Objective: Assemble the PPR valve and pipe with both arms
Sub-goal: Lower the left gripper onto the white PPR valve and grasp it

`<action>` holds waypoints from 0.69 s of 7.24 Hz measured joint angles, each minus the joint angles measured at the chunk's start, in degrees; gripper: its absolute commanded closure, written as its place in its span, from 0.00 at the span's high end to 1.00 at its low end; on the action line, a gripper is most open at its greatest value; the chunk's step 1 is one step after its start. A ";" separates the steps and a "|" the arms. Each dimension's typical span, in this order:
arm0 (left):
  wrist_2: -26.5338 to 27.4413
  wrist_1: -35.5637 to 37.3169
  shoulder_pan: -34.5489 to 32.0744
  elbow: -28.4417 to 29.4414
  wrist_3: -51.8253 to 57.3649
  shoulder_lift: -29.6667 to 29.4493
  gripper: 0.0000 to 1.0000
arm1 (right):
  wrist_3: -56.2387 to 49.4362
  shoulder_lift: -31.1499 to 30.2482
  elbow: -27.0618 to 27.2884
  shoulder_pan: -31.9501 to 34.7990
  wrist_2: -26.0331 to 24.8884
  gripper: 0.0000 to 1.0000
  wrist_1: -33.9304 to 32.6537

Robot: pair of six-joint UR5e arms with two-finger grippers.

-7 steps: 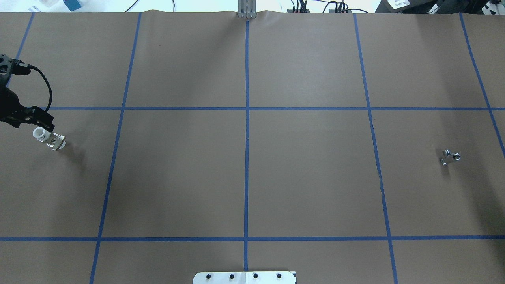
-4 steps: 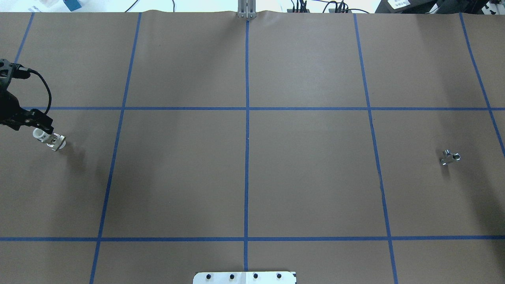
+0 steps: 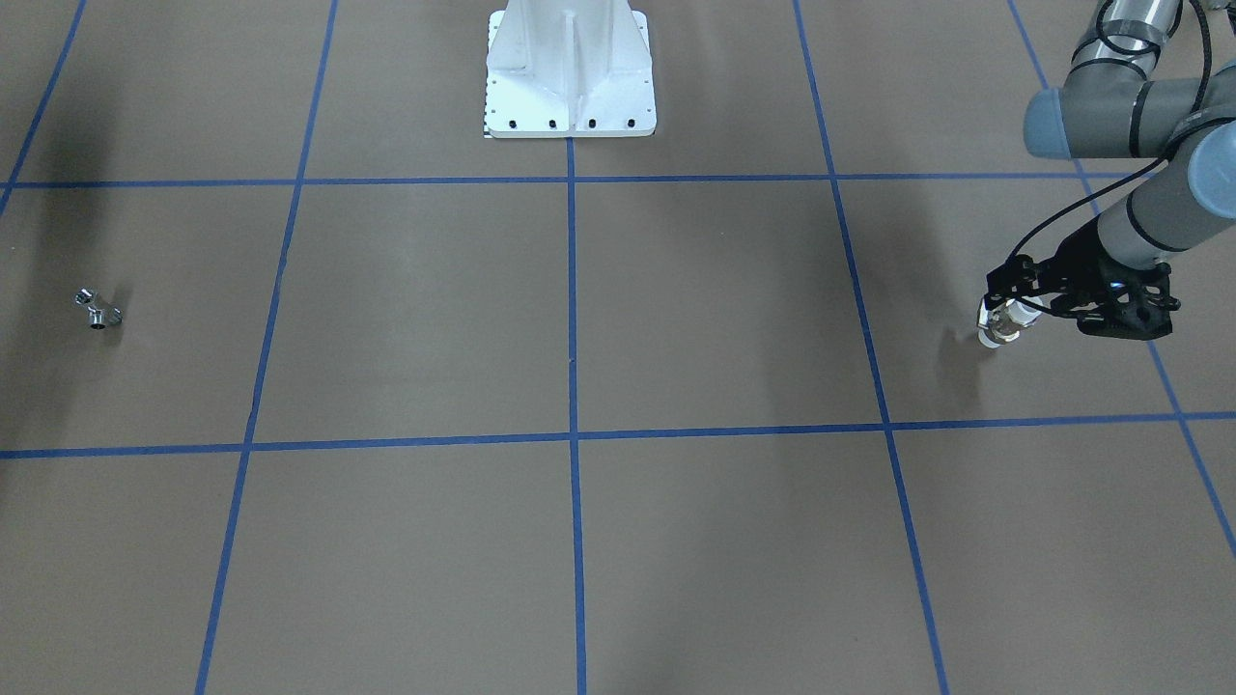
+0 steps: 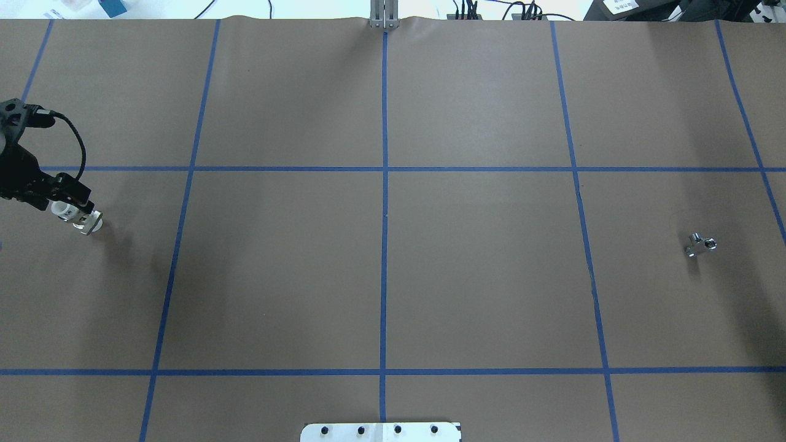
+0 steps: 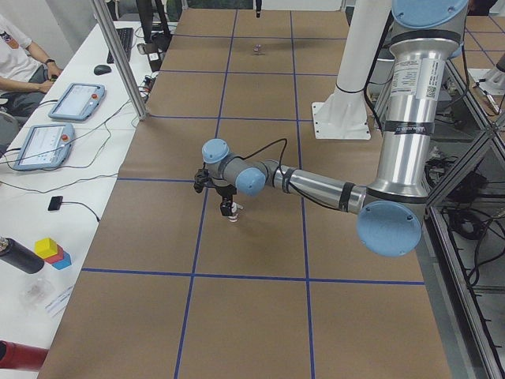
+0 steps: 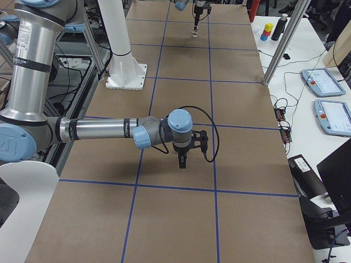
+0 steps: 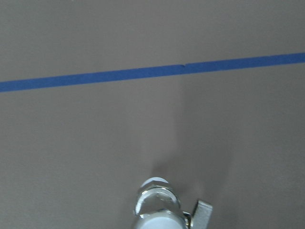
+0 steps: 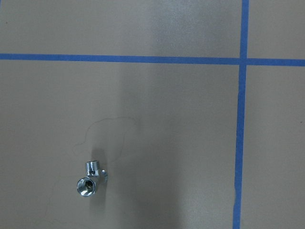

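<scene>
The PPR valve (image 4: 78,217) stands on the brown table at the far left, white ends with a metal band; it also shows in the front view (image 3: 998,326), the left side view (image 5: 230,212) and the left wrist view (image 7: 157,210). My left gripper (image 4: 69,197) sits at its upper end, jaws apart on either side, looking open. The pipe (image 4: 700,245), a small chrome fitting, lies alone at the far right, also in the front view (image 3: 98,311) and the right wrist view (image 8: 90,180). My right gripper (image 6: 182,160) hangs above the table; I cannot tell whether it is open or shut.
Blue tape lines (image 4: 384,184) divide the brown table cover into squares. The white pedestal base (image 3: 570,77) stands at the robot's side, middle. An aluminium post (image 4: 384,15) stands at the far edge. Tablets and cables (image 5: 63,118) lie on the operators' side table.
My left gripper has moved slightly down towards the valve's upper end. The valve and the pipe have not moved.
</scene>
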 measured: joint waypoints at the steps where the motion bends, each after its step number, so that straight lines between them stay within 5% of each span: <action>1: -0.06 0.03 0.09 0.06 0.04 0.02 0.25 | 0.02 -0.01 -0.03 -0.02 0.01 1.00 -0.02; 2: 0.02 0.10 0.10 0.03 0.05 0.02 0.00 | 0.04 -0.01 -0.05 -0.06 0.00 1.00 0.00; 5: -0.23 2.32 0.01 -0.29 -0.11 -0.66 0.00 | 0.00 -0.01 -0.06 -0.12 0.04 1.00 0.00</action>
